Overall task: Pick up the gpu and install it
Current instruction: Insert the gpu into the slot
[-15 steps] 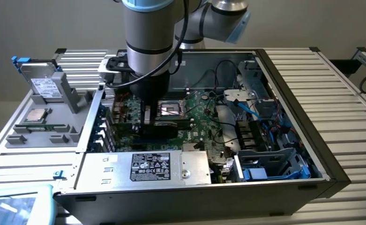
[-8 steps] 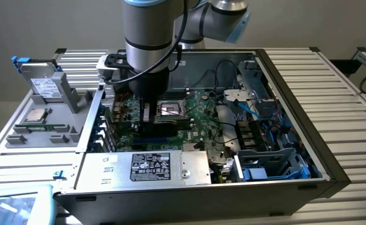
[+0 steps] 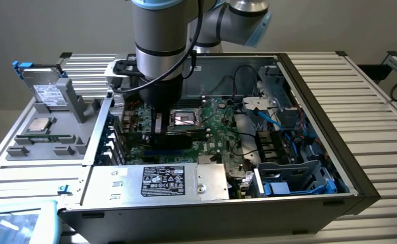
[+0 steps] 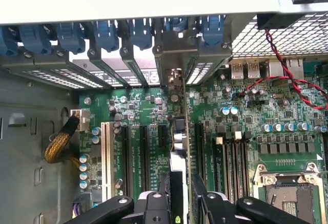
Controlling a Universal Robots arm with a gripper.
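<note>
Green circuit-board motherboard (image 4: 148,106): glossy lacquer, shiny solder points. Thin green gpu (image 4: 185,147) card: same glossy board. Black gripper (image 4: 180,188): matt, bright screw heads. Blue slot clips (image 4: 107,32): smooth plastic. Grey computer case (image 3: 218,218): matt sheet metal, perforated by the slots. Ribbed silver table (image 3: 361,91), exterior view's right: bare satin metal.

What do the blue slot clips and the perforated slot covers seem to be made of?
Blue slot clips: likely moulded plastic, uniform colour, rounded shapes. Perforated slot covers: probably bare sheet metal, pale grey, punched with small holes.
</note>
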